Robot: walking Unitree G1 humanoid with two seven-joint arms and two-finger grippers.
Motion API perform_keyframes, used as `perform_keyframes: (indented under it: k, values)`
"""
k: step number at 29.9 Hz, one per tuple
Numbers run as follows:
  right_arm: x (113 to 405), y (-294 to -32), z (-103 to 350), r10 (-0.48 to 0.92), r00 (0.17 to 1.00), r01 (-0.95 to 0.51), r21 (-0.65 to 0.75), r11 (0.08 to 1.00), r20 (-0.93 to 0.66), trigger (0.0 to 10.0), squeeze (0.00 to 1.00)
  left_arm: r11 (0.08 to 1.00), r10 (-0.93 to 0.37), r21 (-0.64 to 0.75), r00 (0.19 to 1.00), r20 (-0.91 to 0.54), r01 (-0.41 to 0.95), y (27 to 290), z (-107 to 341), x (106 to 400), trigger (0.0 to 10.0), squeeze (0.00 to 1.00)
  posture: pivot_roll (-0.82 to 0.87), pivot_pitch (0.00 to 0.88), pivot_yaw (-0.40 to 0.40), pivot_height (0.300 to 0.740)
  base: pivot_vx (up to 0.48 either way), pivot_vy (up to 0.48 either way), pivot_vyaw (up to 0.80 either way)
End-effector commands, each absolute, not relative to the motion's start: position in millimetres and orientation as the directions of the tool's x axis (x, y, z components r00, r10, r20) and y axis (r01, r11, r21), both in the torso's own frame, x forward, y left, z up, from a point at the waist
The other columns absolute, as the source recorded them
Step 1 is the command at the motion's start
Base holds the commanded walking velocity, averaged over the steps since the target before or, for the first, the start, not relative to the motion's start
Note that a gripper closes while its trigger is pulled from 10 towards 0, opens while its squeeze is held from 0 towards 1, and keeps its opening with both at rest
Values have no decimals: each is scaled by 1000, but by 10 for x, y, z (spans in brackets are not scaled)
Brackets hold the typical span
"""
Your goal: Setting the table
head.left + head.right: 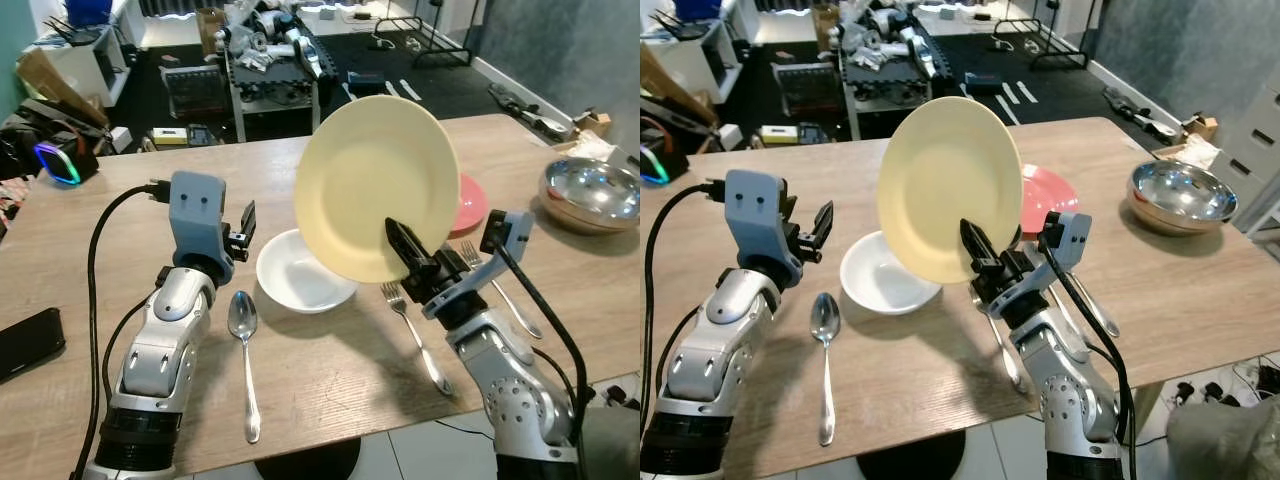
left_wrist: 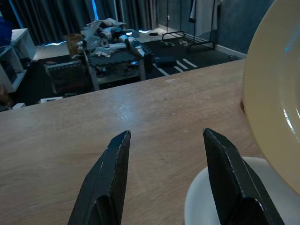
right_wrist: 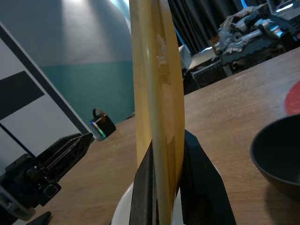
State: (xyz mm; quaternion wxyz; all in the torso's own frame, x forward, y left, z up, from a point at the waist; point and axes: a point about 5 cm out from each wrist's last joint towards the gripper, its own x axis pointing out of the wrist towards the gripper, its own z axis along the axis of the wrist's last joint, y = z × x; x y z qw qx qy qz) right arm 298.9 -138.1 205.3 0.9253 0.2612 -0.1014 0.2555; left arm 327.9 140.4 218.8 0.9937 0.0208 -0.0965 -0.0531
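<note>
The right gripper (image 1: 412,252) held the yellow plate (image 1: 375,185) by its lower rim, jaws clamped on it, tilted nearly on edge above the white bowl (image 1: 303,272). The left gripper (image 2: 165,154) hovered beside the bowl, jaws apart and empty. With so little rim pinched, the plate could probably slip and strike the bowl or the fork (image 1: 414,335) on the tabletop (image 1: 330,385).

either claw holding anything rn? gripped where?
Right claw pinches the yellow plate by its lower rim, plate held on edge above the white bowl. Left claw is open, holding nothing.

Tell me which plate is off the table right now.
The yellow plate, held tilted in the right gripper; the pink plate lies flat behind it.
</note>
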Motion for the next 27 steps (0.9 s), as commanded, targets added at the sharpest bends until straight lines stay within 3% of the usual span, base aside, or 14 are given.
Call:
perform_keyframes:
  k: [1, 11, 19, 25, 26, 27]
  values:
    - [2975, -1382, 2055, 419, 848, -528, 435, 729, 326, 10000, 0, 993, -110, 49, 976, 186, 103, 1411, 2174, 3260, 10000, 0, -57, 0, 82, 740, 0, 0, 0]
    - [3024, -1356, 2034, 400, 867, -494, 406, 769, 296, 10000, 0, 996, -88, 42, 981, 170, 82, 1497, 2173, 3241, 10000, 0, -38, 0, 77, 740, 0, 0, 0]
    - [3333, -1388, 2150, 226, 928, -354, 512, 783, 295, 10000, 0, 987, -143, 99, 977, 158, 129, 1692, 2213, 3127, 10000, 0, 1, 0, 66, 740, 0, 0, 0]
    - [3508, -1381, 2414, 167, 905, -385, 590, 710, 390, 10000, 0, 988, -125, 113, 978, 169, 107, 1776, 2279, 3074, 10000, 0, 28, 2, 59, 740, 0, 0, 0]
    - [3579, -1339, 2523, 144, 895, -413, 666, 621, 421, 10000, 0, 988, -130, 108, 976, 176, 112, 1753, 2303, 3061, 10000, 0, 37, 6, 57, 740, 0, 0, 0]
    - [3579, -1339, 2523, 144, 895, -413, 666, 621, 421, 10000, 0, 988, -130, 108, 976, 176, 112, 1753, 2303, 3061, 10000, 0, 37, 6, 57, 740, 0, 0, 0]
